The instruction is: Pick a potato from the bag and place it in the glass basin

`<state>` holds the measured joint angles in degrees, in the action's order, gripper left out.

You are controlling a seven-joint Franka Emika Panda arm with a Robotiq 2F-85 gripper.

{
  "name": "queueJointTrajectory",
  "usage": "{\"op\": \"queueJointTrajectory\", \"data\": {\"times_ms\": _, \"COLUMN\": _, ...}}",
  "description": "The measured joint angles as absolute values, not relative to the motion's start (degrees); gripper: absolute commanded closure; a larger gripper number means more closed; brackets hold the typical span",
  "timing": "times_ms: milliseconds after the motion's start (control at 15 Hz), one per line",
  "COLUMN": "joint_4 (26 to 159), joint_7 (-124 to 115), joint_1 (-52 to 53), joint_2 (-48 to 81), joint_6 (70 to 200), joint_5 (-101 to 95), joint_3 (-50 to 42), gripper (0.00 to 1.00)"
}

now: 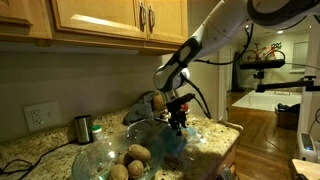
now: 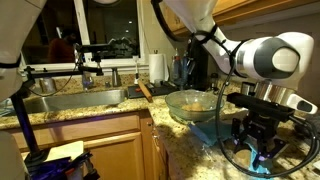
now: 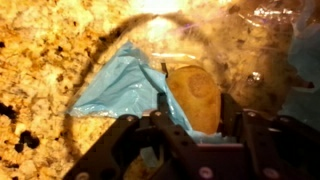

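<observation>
Our hand (image 3: 196, 112) is closed around a potato just above the bag (image 3: 112, 85). The potato (image 3: 197, 92) lies on the bag, already grabbed. The basin (image 1: 88, 150) beside the bag already holds other potatoes (image 1: 135, 157). Lifting and dropping are left.

One bag (image 3: 108, 85), one basin (image 1: 93, 157), five potatoes (image 1: 139, 153)

No legible text or labels anywhere.

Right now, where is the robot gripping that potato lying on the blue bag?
Probably across its narrow middle, coming straight down. In the wrist view the potato lies flat on the bag, and the gripper is closed on it with a finger on each side.
</observation>
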<state>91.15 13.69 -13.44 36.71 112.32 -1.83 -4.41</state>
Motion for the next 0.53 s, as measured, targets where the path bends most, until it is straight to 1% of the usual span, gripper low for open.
{"op": "queueJointTrajectory", "data": {"times_ms": 67, "joint_4": 91.1, "joint_7": 13.7, "joint_1": -13.4, "joint_2": 36.7, "joint_6": 112.3, "joint_5": -1.8, "joint_3": -4.4, "gripper": 0.7}}
{"op": "queueJointTrajectory", "data": {"times_ms": 133, "joint_4": 91.1, "joint_7": 13.7, "joint_1": -13.4, "joint_2": 36.7, "joint_6": 112.3, "joint_5": -1.8, "joint_3": -4.4, "gripper": 0.5}}
{"op": "queueJointTrajectory", "data": {"times_ms": 200, "joint_4": 91.1, "joint_7": 13.7, "joint_1": -13.4, "joint_2": 36.7, "joint_6": 112.3, "joint_5": -1.8, "joint_3": -4.4, "gripper": 0.21}}
{"op": "queueJointTrajectory", "data": {"times_ms": 267, "joint_4": 91.1, "joint_7": 13.7, "joint_1": -13.4, "joint_2": 36.6, "joint_6": 112.4, "joint_5": -1.9, "joint_3": -4.4, "gripper": 0.23}}
{"op": "queueJointTrajectory", "data": {"times_ms": 333, "joint_4": 91.1, "joint_7": 13.7, "joint_1": -13.4, "joint_2": 36.4, "joint_6": 112.4, "joint_5": -1.9, "joint_3": -4.4, "gripper": 0.21}}
{"op": "queueJointTrajectory", "data": {"times_ms": 467, "joint_4": 91.2, "joint_7": 13.7, "joint_1": -13.4, "joint_2": 36.1, "joint_6": 112.4, "joint_5": -2.2, "joint_3": -4.5, "gripper": 0.09}}
{"op": "queueJointTrajectory", "data": {"times_ms": 533, "joint_4": 91.2, "joint_7": 13.7, "joint_1": -13.4, "joint_2": 35.9, "joint_6": 112.4, "joint_5": -2.3, "joint_3": -4.5, "gripper": 0.02}}
